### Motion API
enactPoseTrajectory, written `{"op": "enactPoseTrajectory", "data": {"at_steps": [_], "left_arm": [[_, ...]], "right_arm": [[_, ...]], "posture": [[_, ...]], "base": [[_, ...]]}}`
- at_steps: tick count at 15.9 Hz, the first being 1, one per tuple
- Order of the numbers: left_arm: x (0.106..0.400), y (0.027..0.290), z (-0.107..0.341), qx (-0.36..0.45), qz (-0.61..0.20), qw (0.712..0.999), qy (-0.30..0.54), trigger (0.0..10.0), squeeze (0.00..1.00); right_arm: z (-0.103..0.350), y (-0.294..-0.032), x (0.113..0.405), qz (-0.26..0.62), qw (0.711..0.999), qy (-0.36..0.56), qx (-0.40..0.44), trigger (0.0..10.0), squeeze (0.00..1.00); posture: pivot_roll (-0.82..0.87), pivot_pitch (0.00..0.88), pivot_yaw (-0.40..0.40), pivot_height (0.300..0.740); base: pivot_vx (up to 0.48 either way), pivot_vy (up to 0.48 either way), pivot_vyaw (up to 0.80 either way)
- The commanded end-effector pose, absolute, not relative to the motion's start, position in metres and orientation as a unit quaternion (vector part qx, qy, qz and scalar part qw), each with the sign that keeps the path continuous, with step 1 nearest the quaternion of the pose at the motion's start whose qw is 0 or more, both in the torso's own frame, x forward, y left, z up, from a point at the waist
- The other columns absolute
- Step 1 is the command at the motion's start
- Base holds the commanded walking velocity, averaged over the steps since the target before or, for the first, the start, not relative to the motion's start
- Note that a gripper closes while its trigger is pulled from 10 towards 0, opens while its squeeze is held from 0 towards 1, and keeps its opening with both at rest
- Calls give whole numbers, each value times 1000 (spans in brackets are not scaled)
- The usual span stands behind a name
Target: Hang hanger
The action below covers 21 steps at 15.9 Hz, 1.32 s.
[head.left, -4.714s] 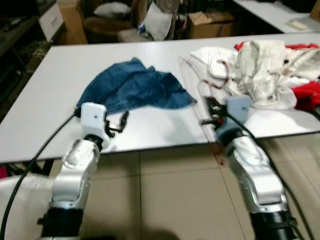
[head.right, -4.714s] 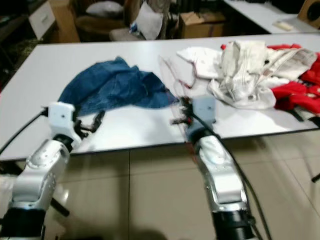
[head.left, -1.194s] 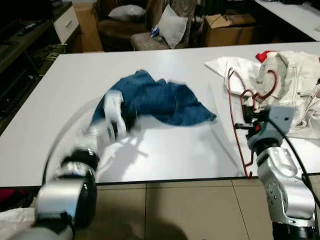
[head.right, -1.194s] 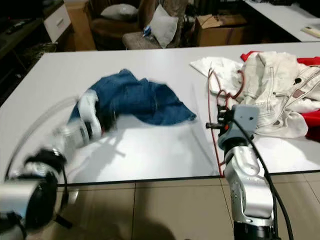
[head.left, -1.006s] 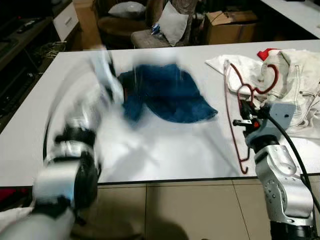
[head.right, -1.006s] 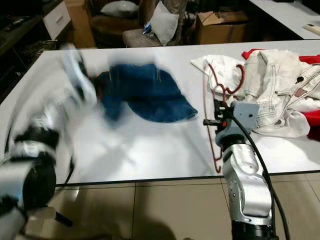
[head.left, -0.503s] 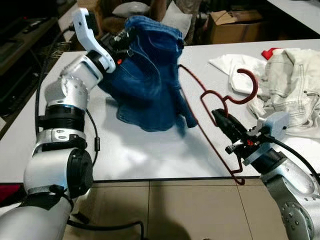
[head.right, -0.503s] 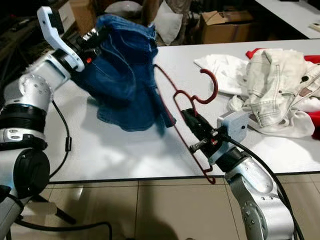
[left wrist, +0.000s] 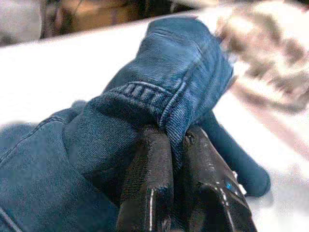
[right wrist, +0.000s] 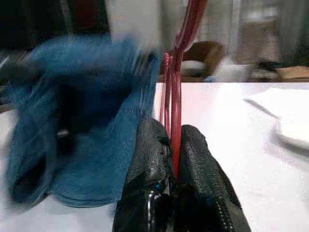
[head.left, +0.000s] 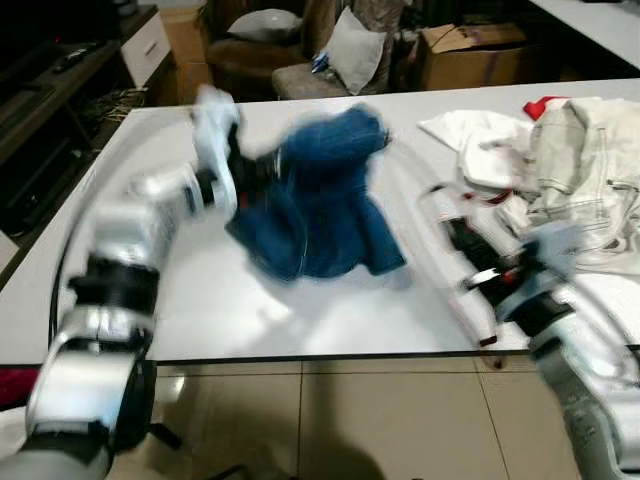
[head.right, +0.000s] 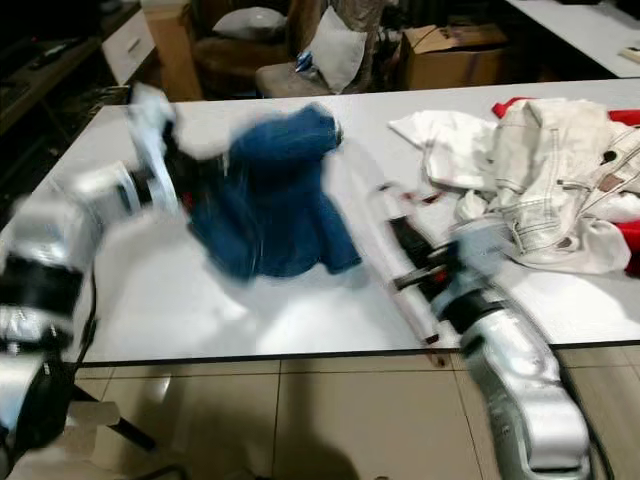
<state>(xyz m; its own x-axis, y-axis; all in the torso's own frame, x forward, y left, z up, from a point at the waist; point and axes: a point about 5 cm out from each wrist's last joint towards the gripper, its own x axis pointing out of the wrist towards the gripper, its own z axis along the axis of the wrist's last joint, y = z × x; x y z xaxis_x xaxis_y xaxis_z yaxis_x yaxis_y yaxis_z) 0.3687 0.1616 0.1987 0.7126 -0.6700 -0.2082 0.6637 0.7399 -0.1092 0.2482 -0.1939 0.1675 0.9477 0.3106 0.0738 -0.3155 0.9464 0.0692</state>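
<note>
The blue denim garment hangs bunched over the white table, its lower edge on or near the surface. My left gripper holds it from the left. In the left wrist view that gripper is shut on a stitched denim hem. A thin red wire hanger is pinched in my right gripper, which is shut on the wire. In the eye views, that gripper is a blur just right of the denim, and the hanger there is a faint streak.
A pile of white clothes with a red piece behind covers the table's right side. Beyond the table are a chair with a grey cushion, a cardboard box and dark shelving. Tiled floor lies below the near edge.
My left arm has swung the denim down from high above the table toward its surface. The right gripper with the hanger has moved, and both arms are now motion-blurred.
</note>
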Motion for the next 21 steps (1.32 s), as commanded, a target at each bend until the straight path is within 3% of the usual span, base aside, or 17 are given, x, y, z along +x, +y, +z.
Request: {"op": "enactPoseTrajectory", "data": {"at_steps": [1, 2, 3, 6, 8, 9, 11, 12, 13, 14, 15, 16, 17, 18, 21], "left_arm": [[369, 169, 203, 13, -331, 937, 114, 10000, 0], [365, 169, 199, 14, -333, 935, 123, 10000, 0], [353, 170, 189, 30, -355, 922, 154, 10000, 1000], [333, 169, 184, 61, -401, 899, 169, 10000, 1000], [339, 176, 188, 118, -367, 912, 138, 10000, 1000], [349, 185, 191, 185, -310, 926, 113, 10000, 1000], [354, 188, 195, 183, -279, 938, 96, 10000, 1000], [352, 180, 197, 168, -300, 935, 86, 10000, 180], [348, 169, 199, 164, -338, 924, 68, 10000, 0], [345, 164, 202, 161, -361, 917, 56, 10000, 0], [350, 167, 204, 208, -344, 914, 53, 10000, 663], [362, 184, 203, 247, -274, 927, 60, 10000, 1000], [371, 202, 205, 238, -202, 948, 65, 10000, 1000], [373, 207, 210, 241, -193, 950, 52, 10000, 1000], [357, 164, 209, 237, -352, 905, 12, 10000, 1000]], "right_arm": [[174, -201, 250, 135, 988, -46, 54, 10000, 0], [175, -203, 250, 129, 988, -51, 62, 10000, 0], [178, -204, 249, 125, 988, -57, 75, 10000, 0], [178, -204, 250, 124, 987, -57, 82, 10000, 0], [175, -208, 254, 103, 990, -51, 86, 10000, 0], [173, -213, 256, 81, 992, -47, 88, 10000, 0], [171, -217, 257, 68, 993, -39, 86, 10000, 0], [167, -218, 256, 60, 994, -29, 82, 10000, 0], [164, -218, 254, 55, 995, -23, 82, 10000, 0], [163, -219, 254, 50, 995, -21, 83, 10000, 0], [160, -222, 254, 32, 996, -10, 77, 10000, 0], [159, -223, 254, 24, 997, -8, 77, 10000, 0], [158, -223, 254, 22, 997, -4, 78, 10000, 0], [156, -221, 254, 24, 997, 1, 74, 10000, 0], [152, -219, 256, 16, 998, 12, 65, 10000, 0]], "posture": [[-115, 0, 132, 740], [-118, 0, 135, 740], [-119, 0, 137, 740], [-112, 0, 128, 740], [-107, 0, 122, 740], [-106, 0, 123, 740], [-109, 0, 126, 740], [-113, 0, 128, 740], [-115, 0, 132, 740], [-115, 0, 132, 740], [-120, 0, 136, 740], [-121, 0, 137, 740], [-121, 0, 134, 740], [-121, 0, 134, 740], [-113, 0, 125, 740]], "base": [[0, 0, 0], [0, 0, 0], [0, 0, 0], [0, 0, 0], [0, 0, 0], [0, 0, 0], [0, 0, 0], [0, 0, 0], [0, 0, 0], [0, 0, 0], [0, 0, 0], [0, 0, 0], [0, 0, 0], [0, 0, 0], [0, 0, 0]]}}
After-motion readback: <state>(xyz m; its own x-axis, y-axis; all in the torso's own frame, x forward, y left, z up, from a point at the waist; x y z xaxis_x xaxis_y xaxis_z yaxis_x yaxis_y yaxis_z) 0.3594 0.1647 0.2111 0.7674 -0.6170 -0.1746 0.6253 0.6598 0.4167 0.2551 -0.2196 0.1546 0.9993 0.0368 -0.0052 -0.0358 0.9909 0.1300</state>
